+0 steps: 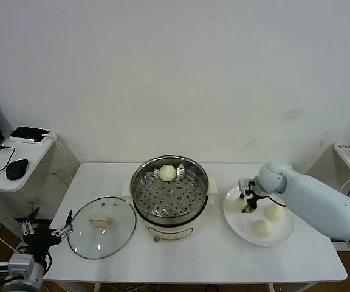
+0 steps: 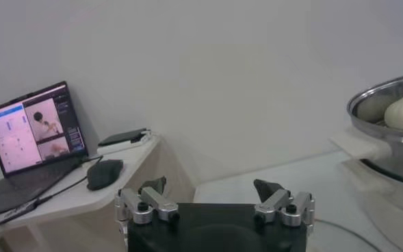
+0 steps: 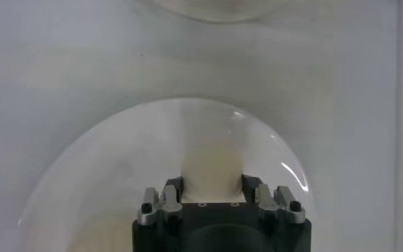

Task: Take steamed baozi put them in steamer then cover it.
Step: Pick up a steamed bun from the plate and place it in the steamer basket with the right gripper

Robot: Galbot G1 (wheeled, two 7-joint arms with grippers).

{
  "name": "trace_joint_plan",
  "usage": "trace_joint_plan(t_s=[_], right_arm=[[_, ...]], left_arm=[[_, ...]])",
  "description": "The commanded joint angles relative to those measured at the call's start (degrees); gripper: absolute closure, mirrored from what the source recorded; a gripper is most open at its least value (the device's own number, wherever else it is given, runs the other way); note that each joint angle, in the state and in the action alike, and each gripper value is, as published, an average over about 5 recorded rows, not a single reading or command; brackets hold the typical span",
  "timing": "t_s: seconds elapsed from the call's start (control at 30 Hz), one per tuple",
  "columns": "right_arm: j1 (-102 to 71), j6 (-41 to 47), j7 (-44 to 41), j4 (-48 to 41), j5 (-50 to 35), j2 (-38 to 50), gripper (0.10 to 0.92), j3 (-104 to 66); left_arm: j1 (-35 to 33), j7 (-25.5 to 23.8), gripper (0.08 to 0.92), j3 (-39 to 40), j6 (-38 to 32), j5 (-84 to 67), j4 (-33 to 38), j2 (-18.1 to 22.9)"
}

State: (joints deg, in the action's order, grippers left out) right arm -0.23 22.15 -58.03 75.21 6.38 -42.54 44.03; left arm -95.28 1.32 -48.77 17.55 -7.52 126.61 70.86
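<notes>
Right gripper [image 1: 248,204] pinched bun [image 3: 212,166] over plate [image 1: 284,234]; left gripper [image 2: 215,198] idled spread, far off. Advice: lift straight, keep squeeze gentle, carry toward steamer [image 1: 169,190] beside it.

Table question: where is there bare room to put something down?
The table is bare along its front edge, before the steamer, and at the back corners behind the lid and the plate. It is crowded on the plate, where the right gripper grips a baozi beside two others.
</notes>
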Motion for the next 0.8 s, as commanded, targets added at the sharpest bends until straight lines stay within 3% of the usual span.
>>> trace_joint_plan(t_s=[0.03, 0.23, 0.43, 0.8], right_arm=[[8.69, 0.85, -0.75, 4.26, -4.03, 3.61, 0.467, 2.93], [23.25, 2.39, -0.04, 6.72, -12.33, 3.04, 0.465, 10.58], [35.82, 5.69, 1.77, 9.13, -20.48, -2.94, 0.459, 18.21], [34.97, 12.74, 7.24, 9.08, -33.01, -16.96, 0.457, 20.50]], left_arm=[[0.05, -0.03, 0.177, 0.10, 0.07, -0.02, 0.09, -0.04], [-0.08, -0.08, 0.177, 0.16, 0.31, -0.08, 0.77, -0.17], [0.35, -0.04, 0.177, 0.18, 0.48, -0.15, 0.51, -0.21], [0.86, -0.01, 0.177, 0.02, 0.78, -0.16, 0.49, -0.10]])
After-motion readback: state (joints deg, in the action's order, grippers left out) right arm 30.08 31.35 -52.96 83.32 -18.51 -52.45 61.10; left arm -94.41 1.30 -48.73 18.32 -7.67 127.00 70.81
